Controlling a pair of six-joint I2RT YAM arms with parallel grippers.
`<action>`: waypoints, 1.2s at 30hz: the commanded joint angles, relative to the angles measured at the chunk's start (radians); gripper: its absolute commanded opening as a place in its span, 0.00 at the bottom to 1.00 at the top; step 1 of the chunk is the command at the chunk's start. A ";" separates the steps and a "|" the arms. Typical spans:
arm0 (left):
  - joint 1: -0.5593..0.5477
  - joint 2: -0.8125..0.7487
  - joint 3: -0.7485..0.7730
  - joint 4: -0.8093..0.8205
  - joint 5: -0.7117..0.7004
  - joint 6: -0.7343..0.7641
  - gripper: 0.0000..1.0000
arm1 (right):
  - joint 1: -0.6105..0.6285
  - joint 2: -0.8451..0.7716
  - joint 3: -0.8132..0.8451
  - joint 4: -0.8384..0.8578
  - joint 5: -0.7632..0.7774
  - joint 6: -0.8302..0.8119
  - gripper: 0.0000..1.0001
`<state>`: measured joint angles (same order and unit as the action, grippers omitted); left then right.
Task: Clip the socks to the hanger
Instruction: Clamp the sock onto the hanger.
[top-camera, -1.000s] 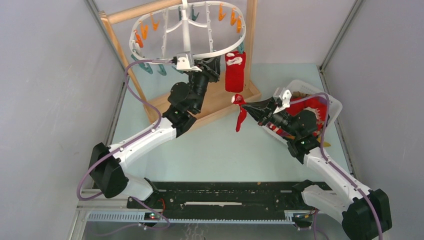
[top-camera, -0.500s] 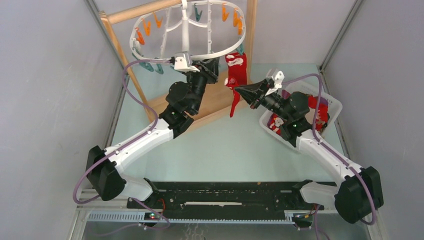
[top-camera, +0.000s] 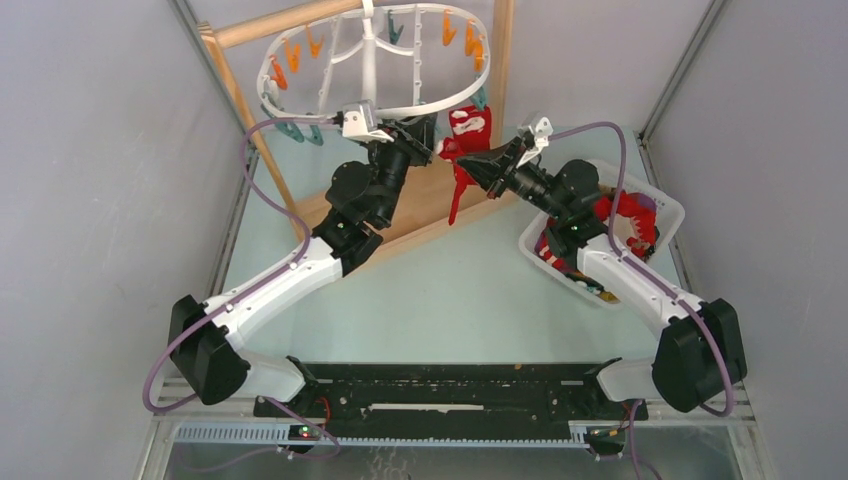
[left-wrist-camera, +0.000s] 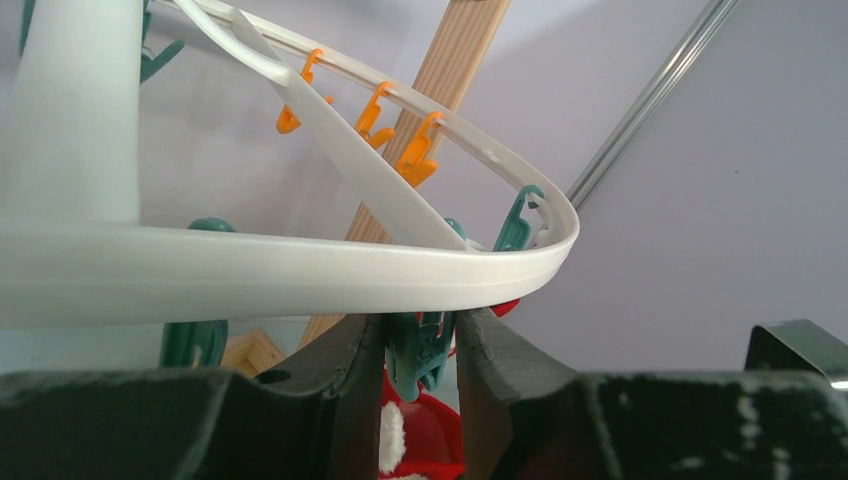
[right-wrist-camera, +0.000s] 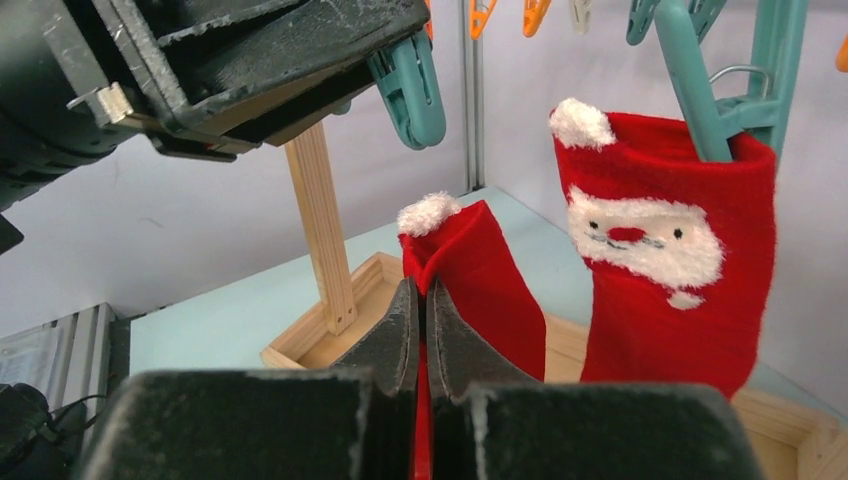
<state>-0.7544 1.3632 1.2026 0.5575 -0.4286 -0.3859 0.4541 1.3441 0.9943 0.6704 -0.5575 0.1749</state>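
The white oval hanger hangs from the wooden stand, with orange and teal clothespins round its rim; its rim also crosses the left wrist view. A red Santa sock hangs clipped at its near right edge, also in the right wrist view. My left gripper is shut on a teal clothespin under the rim, beside that sock. My right gripper is shut on a second red sock, holding it up just below and right of the left gripper; its cuff shows in the right wrist view.
The wooden stand has an upright post and a tray base under the hanger. A clear plastic basket with several more socks sits at the right. Grey walls close in both sides.
My right gripper has carried the red sock up and left from beside the basket to just under the hanger, next to the left gripper. The left gripper has stayed at the rim.
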 joint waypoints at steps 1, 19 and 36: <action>0.017 -0.034 0.031 0.020 0.018 -0.025 0.11 | 0.003 0.032 0.077 0.048 -0.019 0.077 0.00; 0.023 -0.037 0.035 -0.005 0.033 -0.047 0.11 | -0.003 0.098 0.160 0.064 -0.005 0.131 0.00; 0.022 -0.029 0.075 -0.064 0.034 -0.088 0.10 | 0.012 0.105 0.171 0.069 0.023 0.080 0.00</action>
<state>-0.7391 1.3613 1.2049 0.5045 -0.3885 -0.4496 0.4545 1.4422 1.1099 0.6918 -0.5529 0.2790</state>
